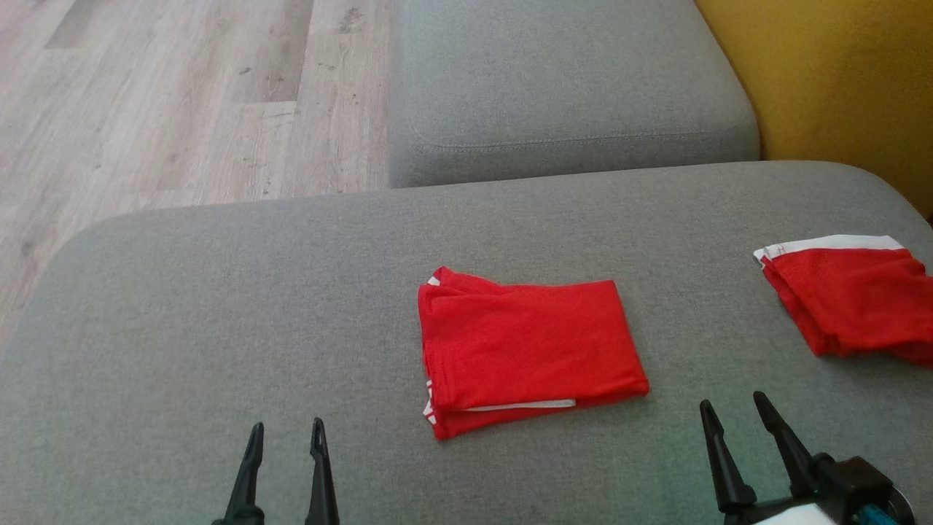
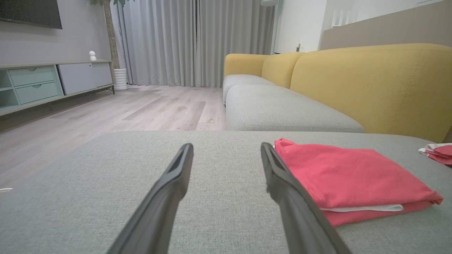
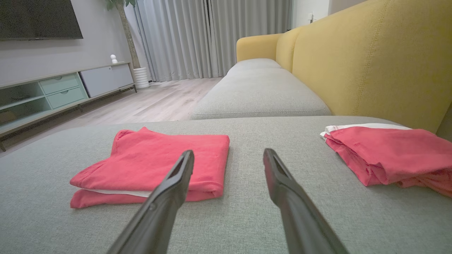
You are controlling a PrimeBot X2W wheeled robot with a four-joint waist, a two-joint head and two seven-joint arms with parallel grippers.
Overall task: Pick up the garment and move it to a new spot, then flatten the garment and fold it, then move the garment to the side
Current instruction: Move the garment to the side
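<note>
- Lying folded between the two sets of jaws, the garment (image 1: 525, 350) appears ready for moving aside.
- The left gripper (image 1: 286, 426) and right gripper (image 1: 732, 401) stand apart, empty.

Grey sofa cushions (image 1: 219, 292), yellow backrest (image 2: 370, 81), pale wood floor (image 1: 182, 95); grey curtains (image 2: 176, 42), mint media cabinet (image 2: 31, 84), wall television (image 3: 35, 17)

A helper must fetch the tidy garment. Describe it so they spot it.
Find the wide grey cushion beside the yellow backrest. Near its middle lies a red garment folded into a neat rectangle. The other red garment, by the right edge, looks rumpled.
</note>
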